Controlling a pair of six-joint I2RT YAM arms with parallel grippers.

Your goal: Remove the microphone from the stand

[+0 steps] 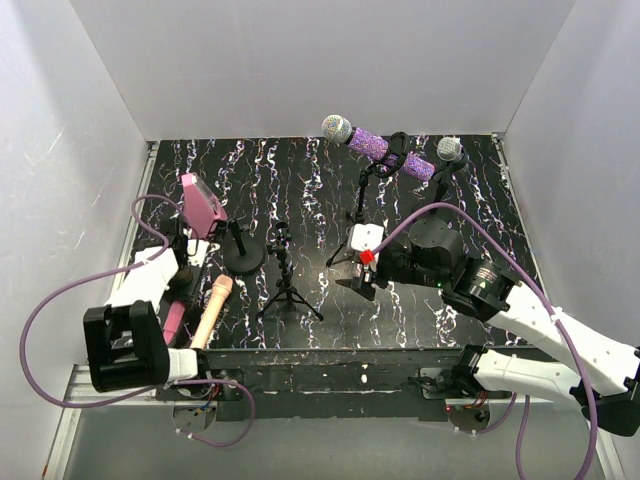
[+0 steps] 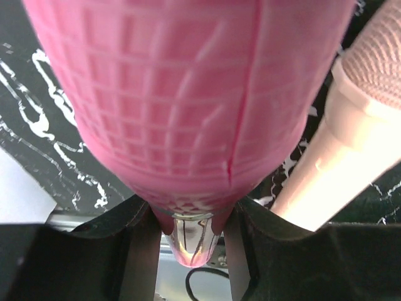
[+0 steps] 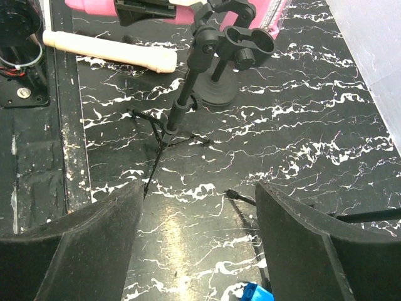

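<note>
My left gripper is shut on a pink microphone, held tilted above the table's left side. In the left wrist view the pink microphone fills the frame, its lower end wedged in my left gripper. A round-base stand stands just right of it, and its clip looks empty. A purple microphone sits in a tripod stand at the back. My right gripper is open and empty, high over the table by that tripod; it also shows in the right wrist view.
A cream microphone lies on the table beside my left arm, also seen in the left wrist view and the right wrist view. An empty black tripod stand stands mid-table. A silver-headed microphone stands at the back right.
</note>
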